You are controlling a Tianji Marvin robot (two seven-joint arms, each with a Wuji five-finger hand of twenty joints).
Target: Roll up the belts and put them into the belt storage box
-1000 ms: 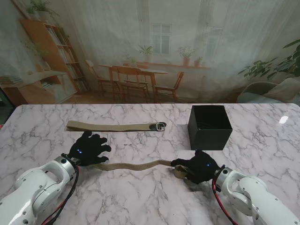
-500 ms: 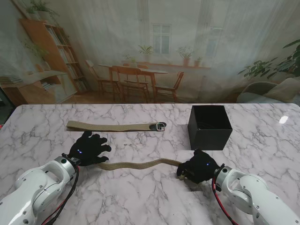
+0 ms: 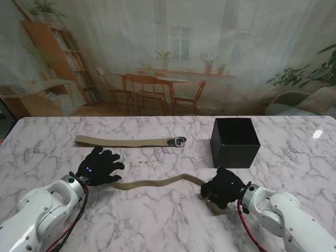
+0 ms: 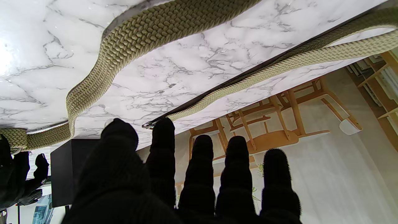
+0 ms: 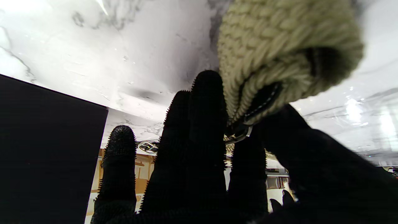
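A woven khaki belt (image 3: 157,183) lies between my hands, bowed slightly away from me near its right end. My right hand (image 3: 223,188) is shut on that belt's rolled end (image 5: 279,53), with the thumb and fingers around the coil. My left hand (image 3: 97,167) hovers above the table near the belt's left end with its fingers (image 4: 202,168) straight and apart, gripping nothing. The same belt (image 4: 93,71) curves away in the left wrist view. A second khaki belt (image 3: 128,141) lies straight farther from me, with its buckle (image 3: 180,140) at the right. The black storage box (image 3: 235,140) stands open just beyond my right hand.
The white marble table (image 3: 168,220) runs wide on all sides. The box wall (image 5: 46,140) is close beside my right hand's fingers. The second belt (image 4: 279,65) lies a short way past my left fingertips. A printed room backdrop stands behind the far edge.
My right hand has turned the coiled end and shifted slightly right, so the belt's right part now bows farther from me. The left hand and the second belt have stayed still.
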